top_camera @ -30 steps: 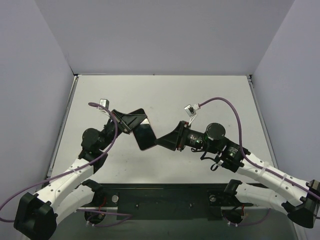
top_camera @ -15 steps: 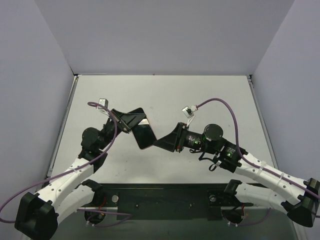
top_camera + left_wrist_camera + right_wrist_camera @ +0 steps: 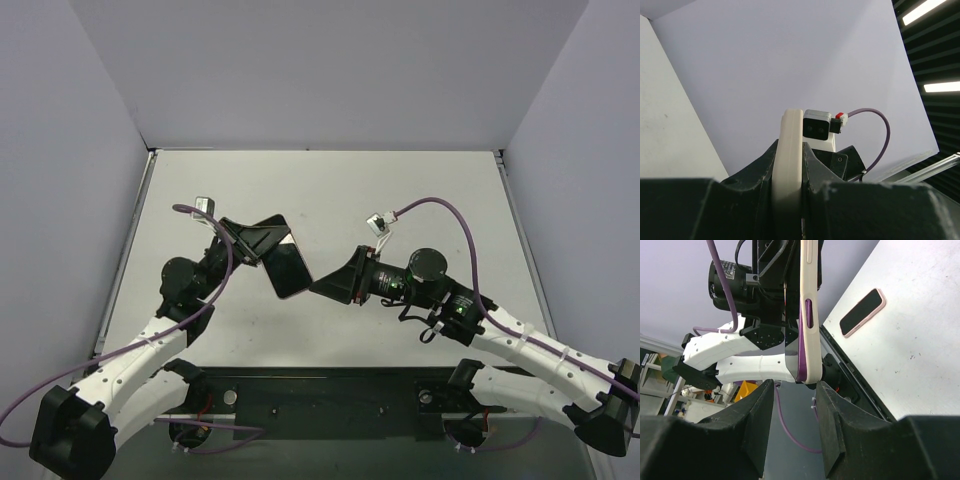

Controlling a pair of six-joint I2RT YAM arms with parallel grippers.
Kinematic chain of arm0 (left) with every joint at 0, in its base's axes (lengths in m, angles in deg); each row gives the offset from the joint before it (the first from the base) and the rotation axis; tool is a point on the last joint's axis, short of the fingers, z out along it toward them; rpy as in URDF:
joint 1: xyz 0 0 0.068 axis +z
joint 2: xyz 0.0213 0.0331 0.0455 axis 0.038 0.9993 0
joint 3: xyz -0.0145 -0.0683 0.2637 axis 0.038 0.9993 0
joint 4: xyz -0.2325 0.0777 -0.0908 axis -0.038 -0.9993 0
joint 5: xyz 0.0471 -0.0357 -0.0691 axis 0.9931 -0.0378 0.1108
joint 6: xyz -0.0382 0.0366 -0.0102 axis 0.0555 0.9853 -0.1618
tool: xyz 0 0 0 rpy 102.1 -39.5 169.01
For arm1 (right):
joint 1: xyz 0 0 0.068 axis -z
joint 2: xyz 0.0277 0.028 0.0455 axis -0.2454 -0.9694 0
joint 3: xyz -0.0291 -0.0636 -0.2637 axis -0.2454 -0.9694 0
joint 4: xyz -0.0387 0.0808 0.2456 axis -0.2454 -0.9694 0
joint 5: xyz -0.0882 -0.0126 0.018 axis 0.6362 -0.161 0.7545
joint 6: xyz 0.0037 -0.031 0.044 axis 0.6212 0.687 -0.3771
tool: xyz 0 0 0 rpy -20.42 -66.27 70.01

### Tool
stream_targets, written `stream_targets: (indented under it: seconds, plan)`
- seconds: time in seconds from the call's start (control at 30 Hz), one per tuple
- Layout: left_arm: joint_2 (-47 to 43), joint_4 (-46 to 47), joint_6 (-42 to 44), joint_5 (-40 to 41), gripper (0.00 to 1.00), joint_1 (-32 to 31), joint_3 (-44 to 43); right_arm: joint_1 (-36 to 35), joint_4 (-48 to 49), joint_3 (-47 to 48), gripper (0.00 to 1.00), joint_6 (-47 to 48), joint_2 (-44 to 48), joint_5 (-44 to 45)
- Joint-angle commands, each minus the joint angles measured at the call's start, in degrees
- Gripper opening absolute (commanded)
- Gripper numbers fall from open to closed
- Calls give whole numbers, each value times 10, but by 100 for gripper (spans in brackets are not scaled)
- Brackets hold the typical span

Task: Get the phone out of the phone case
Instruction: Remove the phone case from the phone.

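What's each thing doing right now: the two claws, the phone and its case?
left claw: shut on the phone case.
right claw: open, fingers either side of the case's bottom corner.
phone case: held up off the table.
phone: still in its case, purple edge showing.

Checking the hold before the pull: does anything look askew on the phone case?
Yes: in the right wrist view a purple edge, likely the phone, peeks out of the cream phone case along its lower end, as if partly peeled free.
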Motion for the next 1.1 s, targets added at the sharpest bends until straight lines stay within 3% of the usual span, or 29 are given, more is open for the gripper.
stream_targets:
  seconds: [0.0, 0.77, 1.07]
  plan:
    - [-20, 43, 5, 2, 0, 5, -7, 2, 31, 0, 35, 3, 21, -5]
    - [-1, 72, -14, -15, 0, 9, -7, 8, 76, 4, 36, -12, -23, -20]
    - [7, 78, -35, -28, 0, 8, -20, 8, 73, 0, 36, 16, -88, -14]
